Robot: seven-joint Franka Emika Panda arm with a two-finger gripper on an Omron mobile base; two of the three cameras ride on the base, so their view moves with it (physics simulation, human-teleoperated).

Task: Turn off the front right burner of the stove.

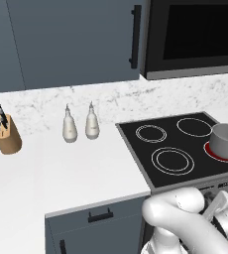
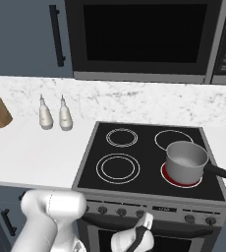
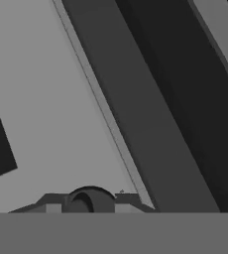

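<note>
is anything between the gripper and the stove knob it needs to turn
Nothing visible. In the hand view a round knob sits right between the fingertips against the stove front strip; the pot stands up on the glowing front right burner.

The stove sits in the white worktop, its flat black glass top marked with white-outlined rings and a steel front strip of small round knobs. The front right burner glows red near the front right corner.
</note>
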